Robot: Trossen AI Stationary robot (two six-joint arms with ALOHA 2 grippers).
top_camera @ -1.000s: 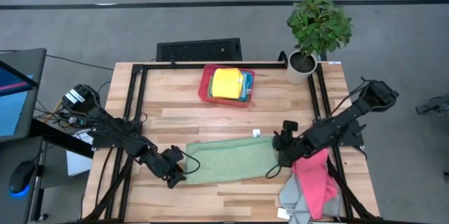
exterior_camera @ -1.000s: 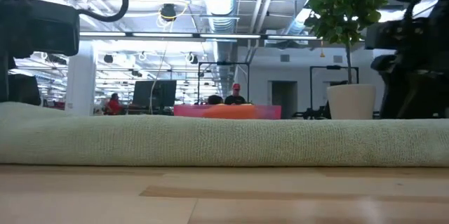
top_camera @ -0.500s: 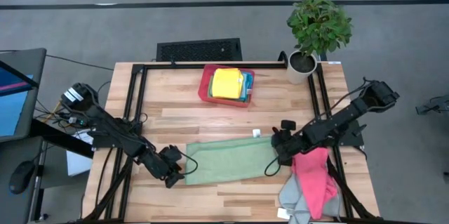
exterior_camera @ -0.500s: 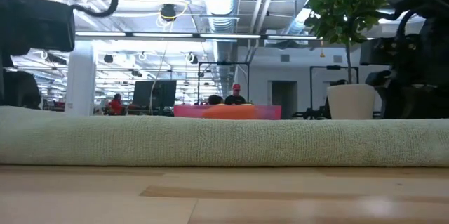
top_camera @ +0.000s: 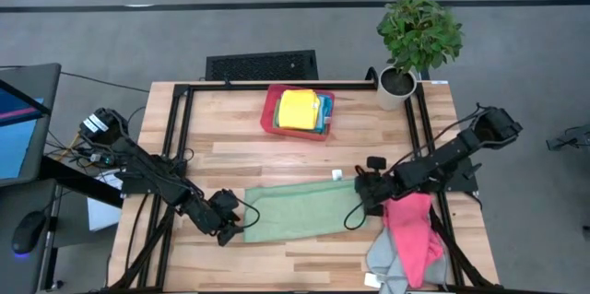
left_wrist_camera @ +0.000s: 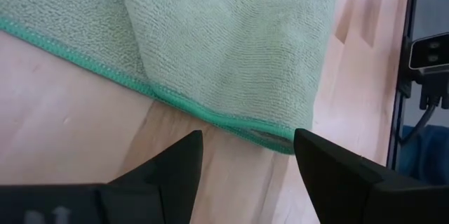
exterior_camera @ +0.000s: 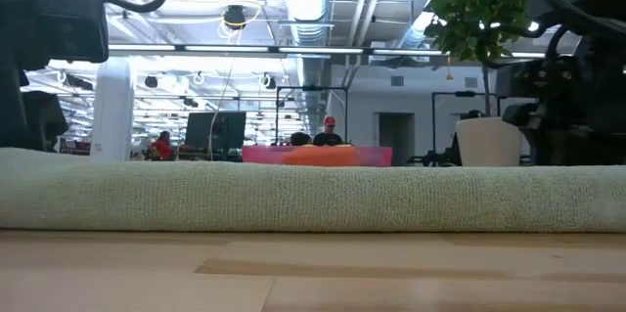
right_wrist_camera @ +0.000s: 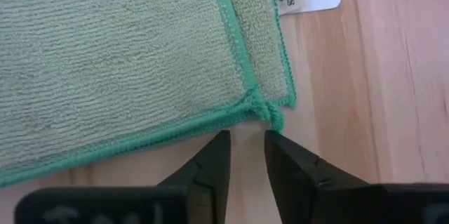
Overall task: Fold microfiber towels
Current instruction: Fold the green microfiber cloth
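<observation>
A green microfiber towel lies folded double on the table near its front edge. In the low view it shows as a broad band. My left gripper is open at the towel's left end, and the hemmed corner lies just ahead of its fingers. My right gripper stands at the towel's right end, open by a narrow gap, with the stacked corner just beyond its tips. Neither gripper holds cloth.
A red tray at the far middle holds folded yellow and blue towels. A pink towel and a grey one hang at the front right corner. A potted plant stands at the far right.
My right gripper has come down a little and partly closed at the towel's right end. The towel has stayed flat where it was.
</observation>
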